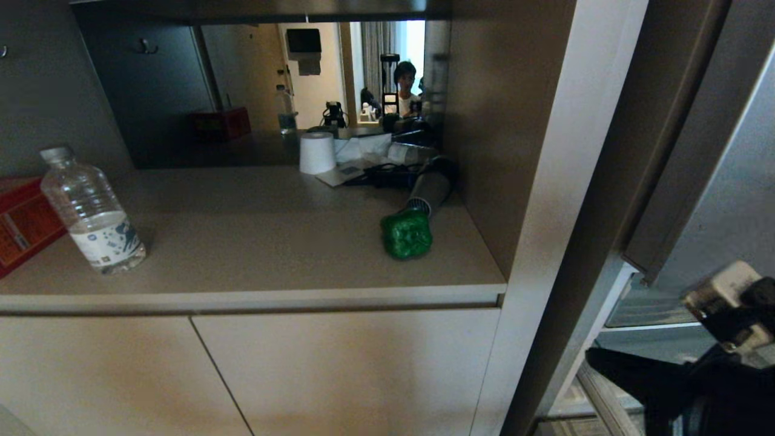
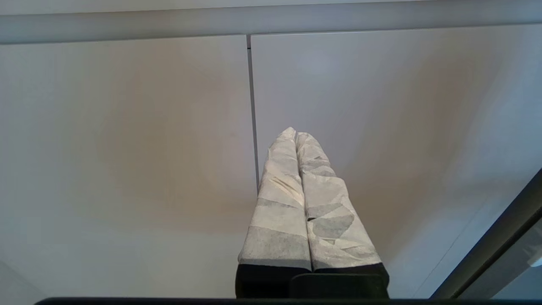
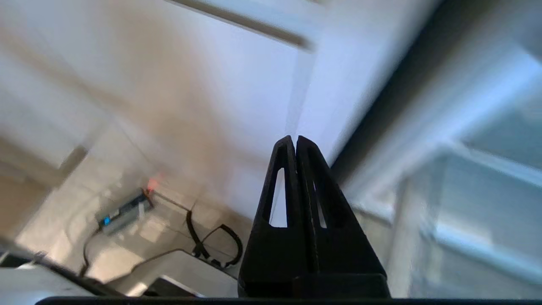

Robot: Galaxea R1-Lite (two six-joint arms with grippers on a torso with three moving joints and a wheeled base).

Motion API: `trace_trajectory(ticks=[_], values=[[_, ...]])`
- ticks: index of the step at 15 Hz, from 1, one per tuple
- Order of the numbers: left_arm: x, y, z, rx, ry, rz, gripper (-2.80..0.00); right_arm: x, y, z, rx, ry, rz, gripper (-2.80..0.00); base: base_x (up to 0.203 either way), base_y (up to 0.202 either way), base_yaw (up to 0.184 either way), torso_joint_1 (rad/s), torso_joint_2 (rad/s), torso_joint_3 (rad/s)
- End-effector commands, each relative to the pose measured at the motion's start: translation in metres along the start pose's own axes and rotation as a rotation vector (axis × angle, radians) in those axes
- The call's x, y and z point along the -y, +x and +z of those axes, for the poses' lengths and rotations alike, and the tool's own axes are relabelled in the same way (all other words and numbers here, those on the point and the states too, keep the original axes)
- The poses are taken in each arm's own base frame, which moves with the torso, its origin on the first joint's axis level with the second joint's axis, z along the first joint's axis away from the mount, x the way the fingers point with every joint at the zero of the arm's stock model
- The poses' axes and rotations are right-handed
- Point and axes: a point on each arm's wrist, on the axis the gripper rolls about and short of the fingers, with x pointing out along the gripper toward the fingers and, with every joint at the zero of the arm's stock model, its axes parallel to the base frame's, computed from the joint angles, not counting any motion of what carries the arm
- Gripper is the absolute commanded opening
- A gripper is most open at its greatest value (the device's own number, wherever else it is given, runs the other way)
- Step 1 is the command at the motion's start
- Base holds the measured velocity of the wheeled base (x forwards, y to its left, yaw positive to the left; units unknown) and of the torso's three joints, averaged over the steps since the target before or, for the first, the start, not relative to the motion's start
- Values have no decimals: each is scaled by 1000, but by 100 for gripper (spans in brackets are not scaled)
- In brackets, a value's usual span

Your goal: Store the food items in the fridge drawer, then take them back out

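Two grippers show up on my feeds, and both have their fingers pressed flat together with nothing between them. The left gripper [image 2: 296,133], wrapped in pale tape, points at the beige cabinet doors [image 2: 148,148], its tip close to the seam between the two panels. The right gripper [image 3: 295,142] is black and shows low at the right edge of the head view [image 1: 596,357], in front of the open fridge [image 1: 714,181]. Its wrist picture is smeared, so beyond it I can only make out the cabinet side, pale fridge shelving and a cable on the floor.

One food item is plainly visible from the head camera: the green bell pepper [image 1: 406,234] sits on the counter [image 1: 254,248] toward its right end, fairly near the front edge, touching or just in front of a grey cylindrical thing [image 1: 428,192] that leans behind it. I cannot see the potato-like lump in any view. At the lower right, part of a clear bin or shelf [image 1: 611,399] of the fridge shows below the gripper, but I cannot tell what is in it.

Further left on the counter stands a clear water bottle [image 1: 91,212], upright, with a red box [image 1: 24,221] just beside it at the left edge. At the far side sit a roll of white paper [image 1: 317,152] and a tangle of dark clutter. A person [image 1: 404,85] appears in the mirrored back panel.
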Motion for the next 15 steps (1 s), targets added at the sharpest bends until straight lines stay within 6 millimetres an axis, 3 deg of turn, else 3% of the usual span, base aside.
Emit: trace_trajectory(ticks=[1, 5, 12, 15], values=[[0, 1, -3, -12, 0, 0, -280, 22, -17, -12, 39, 61, -48, -280, 0, 0, 0, 0, 0, 0], [0, 1, -3, -12, 0, 0, -280, 41, -23, -39, 3, 109, -99, -280, 0, 0, 0, 0, 0, 0], [0, 1, -3, -12, 0, 0, -280, 51, -30, -54, 1, 171, -138, -280, 0, 0, 0, 0, 0, 0], [0, 1, -3, -12, 0, 0, -280, 51, -29, -55, 0, 172, -144, -280, 4, 6, -143, 1, 4, 5]])
